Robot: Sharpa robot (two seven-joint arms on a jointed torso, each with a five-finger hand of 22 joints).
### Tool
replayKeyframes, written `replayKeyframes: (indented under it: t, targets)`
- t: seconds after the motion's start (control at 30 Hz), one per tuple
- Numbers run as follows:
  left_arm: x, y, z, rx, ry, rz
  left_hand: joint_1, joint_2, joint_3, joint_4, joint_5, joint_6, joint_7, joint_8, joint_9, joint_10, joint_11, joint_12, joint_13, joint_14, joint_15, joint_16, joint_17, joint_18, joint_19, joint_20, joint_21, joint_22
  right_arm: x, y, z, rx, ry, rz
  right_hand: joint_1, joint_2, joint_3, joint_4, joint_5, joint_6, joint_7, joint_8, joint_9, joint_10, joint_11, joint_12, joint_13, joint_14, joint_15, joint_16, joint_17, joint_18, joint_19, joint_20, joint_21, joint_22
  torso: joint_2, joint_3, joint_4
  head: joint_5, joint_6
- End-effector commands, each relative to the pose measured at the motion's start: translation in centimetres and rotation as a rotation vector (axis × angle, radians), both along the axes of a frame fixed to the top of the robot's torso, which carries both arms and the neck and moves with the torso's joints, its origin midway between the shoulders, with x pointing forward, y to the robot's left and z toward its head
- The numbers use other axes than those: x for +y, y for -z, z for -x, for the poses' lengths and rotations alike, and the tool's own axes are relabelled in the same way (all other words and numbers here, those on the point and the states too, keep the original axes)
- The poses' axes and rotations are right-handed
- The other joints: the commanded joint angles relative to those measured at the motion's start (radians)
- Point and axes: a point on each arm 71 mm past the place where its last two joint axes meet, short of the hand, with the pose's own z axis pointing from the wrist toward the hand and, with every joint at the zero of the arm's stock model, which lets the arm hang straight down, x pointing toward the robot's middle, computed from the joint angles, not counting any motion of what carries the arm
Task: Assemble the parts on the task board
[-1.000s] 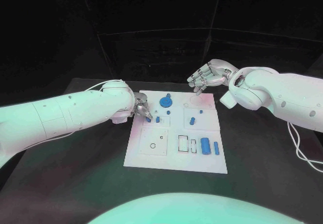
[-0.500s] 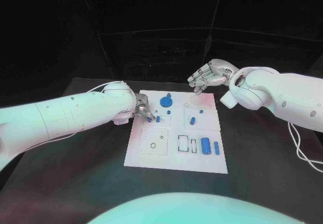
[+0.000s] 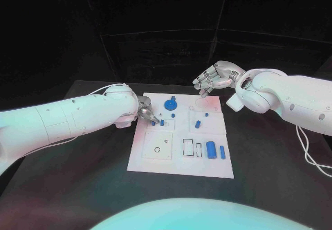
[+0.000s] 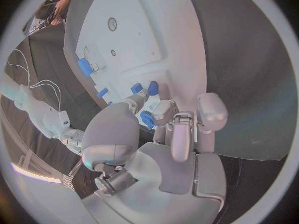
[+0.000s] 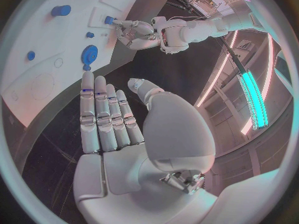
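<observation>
Unmoved: black table point(image 3: 269, 158), task board point(image 3: 181, 165).

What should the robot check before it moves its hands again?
1. Left hand at the white board's left edge, fingers above a small blue piece: ok.
2. Is that piece fully seated: cannot tell.
3. Right hand holds nothing, fingers apart, above the board's far edge: ok.
4. Round blue piece clear of both hands: ok.
5. Board lying flat on the table: ok.
</observation>
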Motion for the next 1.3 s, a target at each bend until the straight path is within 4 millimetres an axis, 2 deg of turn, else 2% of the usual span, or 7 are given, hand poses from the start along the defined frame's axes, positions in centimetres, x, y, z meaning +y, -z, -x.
replayKeyframes:
  t: [0.03,0.33,0.57,0.7,0.83,0.97,1.3]
  targets:
    - [0.3,-0.3,-0.1,-0.038,-0.025,0.032,-0.017,-0.002,-0.040,0.014,-0.004,0.008,0.000,0.006,0.001,0.009,-0.001,0.003,0.001,0.104,-0.008,0.006,0.263,-0.010,0.006,-0.001,0.006,0.002,0.0,-0.2,0.0,-0.004,-0.007,-0.005,0.000,0.006,0.000,0.005,0.005,-0.007,0.002,0.006,0.001,-0.009,-0.001,0.004,0.001,-0.005,0.001,0.004,-0.001,0.008,0.006,0.004,-0.005,-0.001,0.000,-0.0008,0.0009,-0.003,0.002]
    - [0.7,-1.4,-0.4,-0.154,-0.105,0.214,-0.047,-0.004,-0.200,0.108,-0.007,-0.042,0.010,-0.004,0.002,-0.058,0.007,-0.066,-0.097,0.090,-0.006,-0.019,0.204,0.003,-0.031,-0.001,-0.048,-0.068,0.0,-0.1,-0.1,-0.005,-0.002,-0.004,0.000,0.006,0.000,0.006,0.005,-0.008,0.002,0.006,0.001,-0.010,-0.001,0.005,0.001,-0.006,0.002,0.005,-0.002,0.008,0.007,0.004,-0.006,-0.002,0.000,0.0000,0.0010,-0.004,0.005]
    - [0.5,-2.5,-0.9,-0.253,-0.094,0.392,0.106,0.029,-0.303,0.162,-0.005,-0.156,0.064,-0.028,-0.021,-0.277,0.056,-0.249,-0.352,0.002,0.037,-0.152,-0.045,0.057,-0.231,0.037,-0.324,-0.391,-0.1,-0.2,-0.1,-0.009,0.002,-0.005,0.002,0.007,0.001,0.005,0.005,-0.008,0.002,0.006,0.001,-0.010,-0.001,0.005,0.001,-0.007,0.001,0.005,-0.002,0.008,0.007,0.004,-0.007,-0.002,0.000,0.0012,0.0001,-0.002,0.012]
    - [-0.2,-3.1,-1.1,-0.305,-0.044,0.493,0.261,0.059,-0.300,0.114,-0.001,-0.230,0.109,-0.062,-0.068,-0.396,0.101,-0.318,-0.402,-0.177,0.080,-0.380,-0.381,0.054,-0.304,0.072,-0.424,-0.447,-0.1,-0.2,-0.1,-0.010,0.004,-0.005,0.002,0.007,0.001,0.005,0.005,-0.008,0.002,0.006,0.001,-0.010,-0.001,0.005,0.001,-0.007,0.001,0.005,-0.002,0.008,0.007,0.004,-0.007,-0.002,0.001,-0.0002,0.0002,-0.007,0.016]
    - [-1.5,-3.5,-1.3,-0.363,0.003,0.556,0.412,0.085,-0.236,0.036,-0.002,-0.238,0.121,-0.082,-0.107,-0.427,0.109,-0.387,-0.464,-0.221,0.087,-0.449,-0.469,0.062,-0.312,0.085,-0.465,-0.474,-0.1,-0.2,-0.1,-0.010,0.002,-0.006,0.003,0.008,0.002,0.005,0.005,-0.008,0.002,0.007,0.001,-0.010,-0.002,0.006,0.001,-0.007,0.001,0.006,-0.002,0.008,0.008,0.004,-0.007,-0.003,0.001,-0.0010,-0.0009,-0.012,0.022]
    - [-3.1,-3.7,-1.2,-0.432,0.134,0.569,0.512,0.081,-0.152,-0.025,-0.004,-0.206,0.134,-0.136,-0.178,-0.450,0.126,-0.510,-0.566,-0.199,0.094,-0.430,-0.450,0.065,-0.296,0.093,-0.473,-0.480,-0.1,-0.2,-0.1,-0.017,0.004,-0.009,0.007,0.010,0.004,0.004,0.005,-0.008,0.001,0.007,0.001,-0.011,-0.002,0.007,0.001,-0.007,0.001,0.007,-0.003,0.009,0.009,0.003,-0.008,-0.004,0.002,-0.0014,-0.0006,-0.018,0.028]
    - [-5.6,-1.8,-0.3,-0.448,0.446,0.411,0.497,-0.031,-0.084,-0.087,-0.003,-0.104,0.134,-0.331,-0.377,-0.435,0.147,-0.780,-0.815,-0.120,0.112,-0.301,-0.332,0.066,-0.261,0.110,-0.420,-0.440,0.1,-0.3,-0.2,-0.025,0.002,-0.014,0.012,0.012,0.007,0.002,0.005,-0.008,0.001,0.008,0.002,-0.011,-0.002,0.009,0.001,-0.007,0.000,0.008,-0.004,0.009,0.011,0.002,-0.009,-0.004,0.004,-0.0009,-0.0002,-0.020,0.035]
